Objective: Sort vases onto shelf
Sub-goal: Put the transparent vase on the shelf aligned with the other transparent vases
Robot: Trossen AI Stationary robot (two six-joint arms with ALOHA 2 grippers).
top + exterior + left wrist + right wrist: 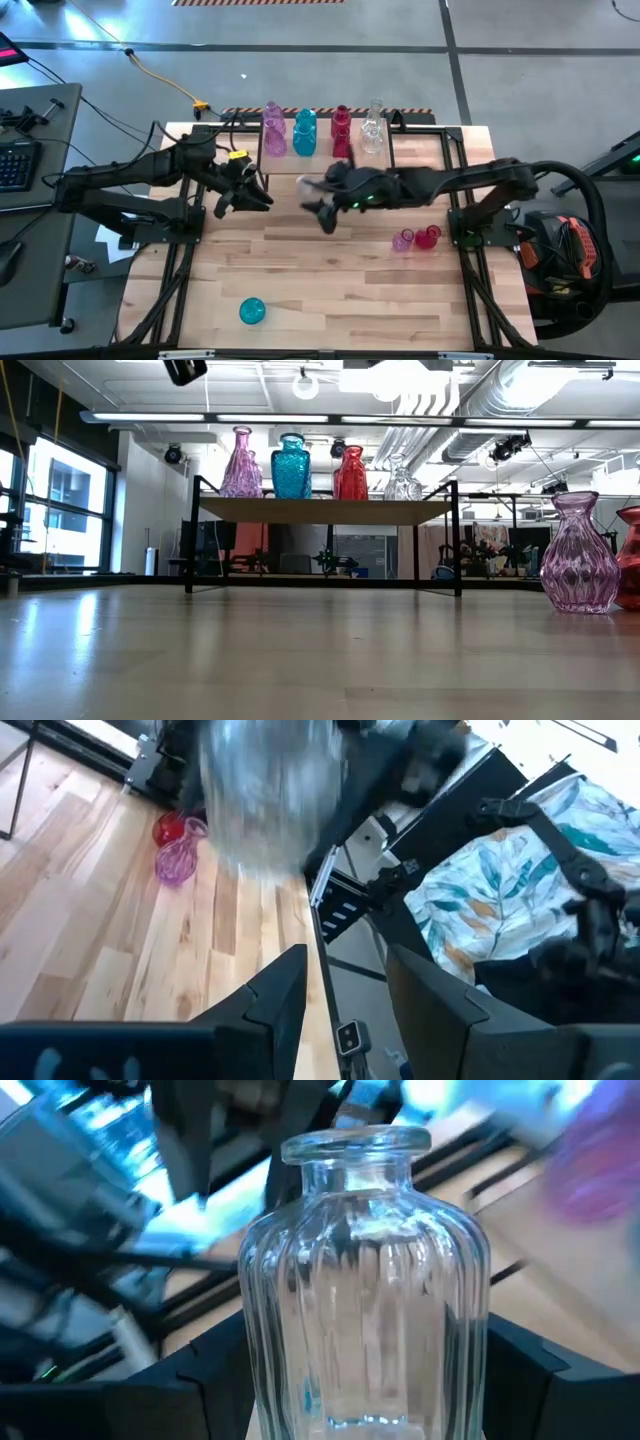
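Across the wooden tabletop (300, 660), at 12 o'clock: the shelf (325, 510), light wood top on thin black wire legs. On it, from 10 toward 1 o'clock, standing upright in a row: a pink vase (241, 464), a teal vase (291, 467), a red vase (350, 474), a clear vase (402, 482). At 3 o'clock, close by on the tabletop: a purple ribbed vase (579, 554), upright, with a red vase (630, 560) just behind it, cut off at the edge. At 11 o'clock, top edge: a dark piece of an arm (186, 369). Beyond: windows, ceiling pipes, lights.
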